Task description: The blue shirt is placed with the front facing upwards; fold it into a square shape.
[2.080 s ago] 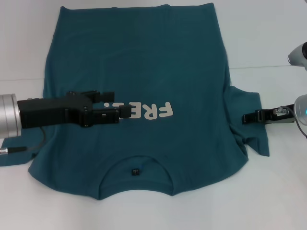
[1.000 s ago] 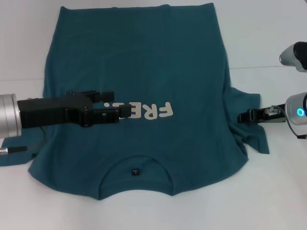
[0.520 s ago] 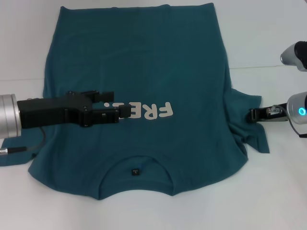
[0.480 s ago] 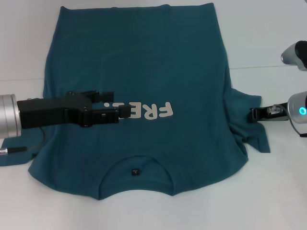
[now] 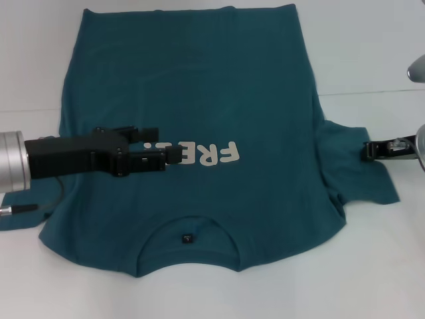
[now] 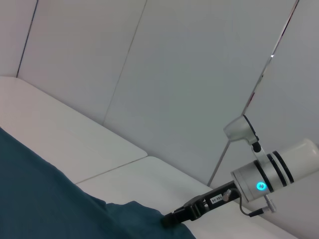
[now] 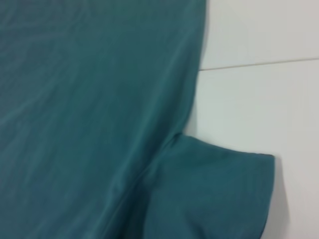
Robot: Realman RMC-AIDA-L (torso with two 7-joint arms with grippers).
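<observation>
The blue shirt (image 5: 219,86) lies flat on the white table, front up, with white lettering (image 5: 209,154) on the chest and the collar with its dark label (image 5: 189,237) nearest me. My left gripper (image 5: 165,143) hovers open over the chest, beside the lettering. My right gripper (image 5: 370,151) is shut on the edge of the right-hand sleeve (image 5: 355,176), which is stretched out sideways. In the left wrist view the right gripper (image 6: 172,219) pinches that sleeve's edge. The right wrist view shows the shirt body (image 7: 75,99) and the sleeve (image 7: 214,194).
The white table (image 5: 372,53) extends around the shirt, with a seam line running across it. A black cable (image 5: 26,207) trails from my left arm over the other sleeve at the left edge. Pale wall panels (image 6: 174,74) stand behind the table.
My right gripper has moved to the right with the sleeve in its grip, pulling the crumpled sleeve out flat. The left arm has stayed still.
</observation>
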